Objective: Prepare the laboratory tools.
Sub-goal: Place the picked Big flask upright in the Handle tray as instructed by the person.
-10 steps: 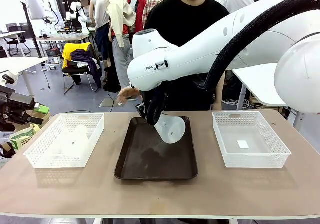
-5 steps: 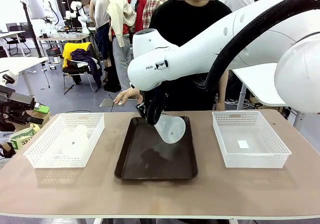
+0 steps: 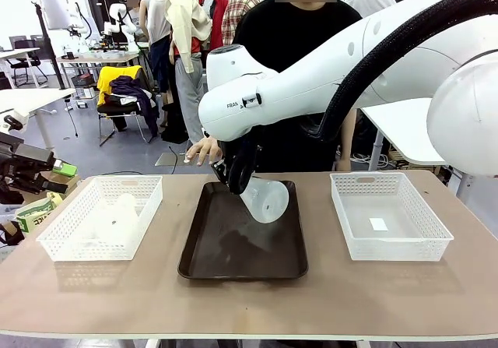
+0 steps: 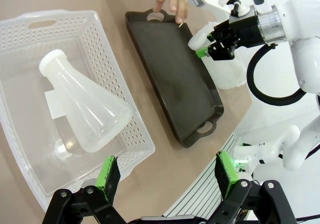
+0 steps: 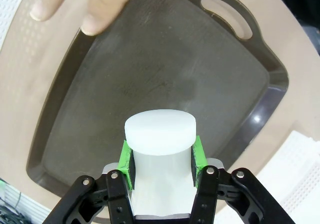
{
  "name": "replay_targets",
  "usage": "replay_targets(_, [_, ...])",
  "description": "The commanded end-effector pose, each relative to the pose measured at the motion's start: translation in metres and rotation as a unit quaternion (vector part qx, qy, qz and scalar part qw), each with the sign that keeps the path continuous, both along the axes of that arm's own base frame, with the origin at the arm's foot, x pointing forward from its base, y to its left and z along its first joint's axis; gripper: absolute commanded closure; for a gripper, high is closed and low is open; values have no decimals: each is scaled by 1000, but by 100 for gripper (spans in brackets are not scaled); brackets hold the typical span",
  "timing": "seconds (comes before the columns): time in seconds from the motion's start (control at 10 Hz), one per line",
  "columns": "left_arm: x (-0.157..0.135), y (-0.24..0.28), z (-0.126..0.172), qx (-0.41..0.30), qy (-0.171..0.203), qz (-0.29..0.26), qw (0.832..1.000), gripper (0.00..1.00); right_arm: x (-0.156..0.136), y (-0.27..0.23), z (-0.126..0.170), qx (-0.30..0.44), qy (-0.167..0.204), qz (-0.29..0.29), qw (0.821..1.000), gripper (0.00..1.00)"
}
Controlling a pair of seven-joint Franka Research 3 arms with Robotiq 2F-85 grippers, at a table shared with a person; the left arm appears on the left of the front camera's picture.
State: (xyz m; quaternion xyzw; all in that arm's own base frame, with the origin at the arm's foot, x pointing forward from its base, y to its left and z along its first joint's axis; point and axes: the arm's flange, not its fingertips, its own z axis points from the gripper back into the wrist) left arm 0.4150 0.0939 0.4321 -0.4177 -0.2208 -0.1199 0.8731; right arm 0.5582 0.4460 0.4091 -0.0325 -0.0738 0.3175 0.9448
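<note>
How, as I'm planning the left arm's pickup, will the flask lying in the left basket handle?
Lying on its side in the white basket, the flask would probably roll if nudged. It looks empty and translucent plastic, so likely light and stiff. Its smooth neck may slip, though the lip should stop the left fingers sliding off.

The right hand [image 5: 160, 156] is clamped around the neck of a flask [image 5: 160, 129]; the left hand [image 4: 167, 176] is held wide open.
</note>
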Motion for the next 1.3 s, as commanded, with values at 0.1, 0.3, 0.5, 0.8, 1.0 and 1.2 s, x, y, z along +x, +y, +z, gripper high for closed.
replay_targets(0.1, [0, 0, 1, -8, -3, -1, 1000, 0, -1, -1, 0, -1, 0, 1, 1000, 100])
replay_targets(0.3, [0, 0, 1, -8, -3, -1, 1000, 0, -1, -1, 0, -1, 0, 1, 1000, 100])
replay_targets(0.5, [0, 0, 1, -8, -3, -1, 1000, 0, -1, -1, 0, -1, 0, 1, 1000, 100])
replay_targets(0.8, [0, 0, 1, -8, -3, -1, 1000, 0, -5, -4, 11, 31, 5, 57, 998, 100])
replay_targets(1.0, [0, 0, 1, -8, -3, -1, 1000, 0, -9, -15, 28, 64, 1, 105, 992, 100])
replay_targets(1.2, [0, 0, 1, -8, -3, -1, 1000, 0, -11, -27, 43, 144, -48, 217, 964, 100])
